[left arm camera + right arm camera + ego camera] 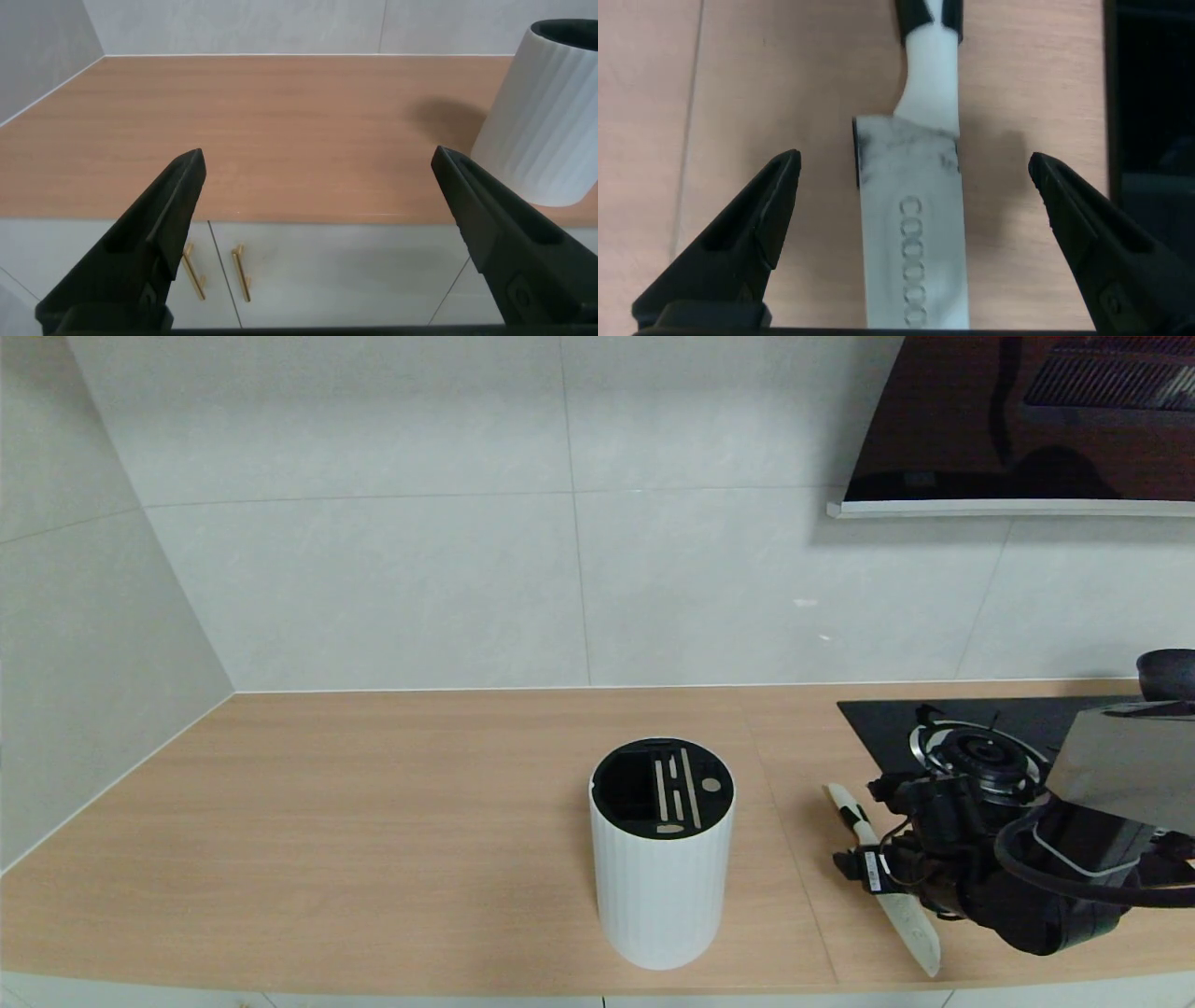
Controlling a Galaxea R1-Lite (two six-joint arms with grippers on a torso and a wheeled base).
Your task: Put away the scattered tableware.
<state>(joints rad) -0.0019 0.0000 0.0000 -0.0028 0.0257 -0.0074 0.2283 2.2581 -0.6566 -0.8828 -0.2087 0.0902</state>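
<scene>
A white ceramic knife [910,919] with a black-and-white handle lies flat on the wooden counter [373,821], just left of the stove. My right gripper [864,829] hovers low over it, open. In the right wrist view the blade [910,243] lies between the spread fingers of that gripper [913,163], which do not touch it. A white ribbed knife holder [661,868] with a black slotted top stands near the counter's front edge, left of the knife. My left gripper [318,154] is open and holds nothing. It sits off the counter's front edge, with the holder [547,112] off to one side.
A black gas stove [980,751] with a burner occupies the counter's right end, under a dark range hood [1018,420]. Tiled walls close off the back and left. Cabinet doors with gold handles [241,271] lie below the counter edge. Bare counter stretches left of the holder.
</scene>
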